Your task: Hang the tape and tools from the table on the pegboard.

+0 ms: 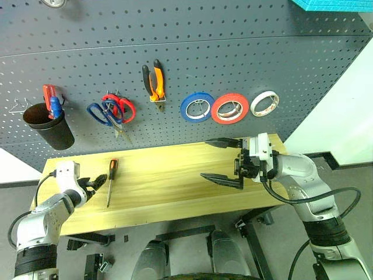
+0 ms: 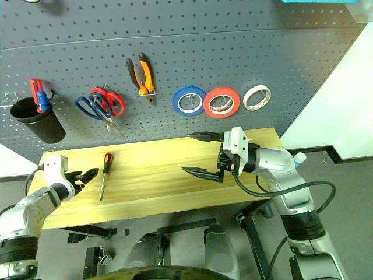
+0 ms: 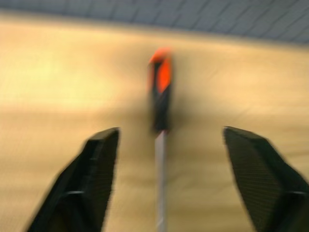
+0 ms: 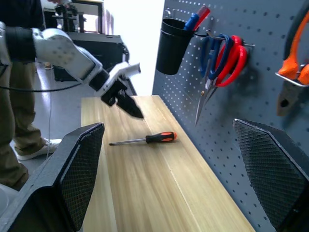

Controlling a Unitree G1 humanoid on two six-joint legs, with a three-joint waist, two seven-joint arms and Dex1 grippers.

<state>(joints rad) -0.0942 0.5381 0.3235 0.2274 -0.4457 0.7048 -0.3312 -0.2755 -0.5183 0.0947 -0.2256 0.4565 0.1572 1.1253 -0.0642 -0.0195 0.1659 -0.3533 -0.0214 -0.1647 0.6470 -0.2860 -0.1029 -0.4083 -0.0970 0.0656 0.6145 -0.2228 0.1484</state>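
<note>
Pliers (image 1: 154, 83), scissors (image 1: 105, 112) and three tape rolls (image 1: 230, 108) are already hung on the pegboard (image 1: 233, 46). Only the screwdriver (image 1: 111, 179) is left on the table (image 1: 175, 181), beside the open left gripper (image 1: 98, 182); the right gripper (image 1: 224, 160) is held open, empty.

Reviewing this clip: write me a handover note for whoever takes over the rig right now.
Left gripper: jaws open, low over the table, just to the left of the slim orange-and-black-handled screwdriver, not gripping it.
Right gripper: jaws wide open, empty, above the right part of the light yellow wooden table.
Done: orange-and-black-handled pliers, blue- and red-handled scissors, and blue, red and white tape rolls hang on the dark grey pegboard.
Left: grasp the screwdriver and hang it.
</note>
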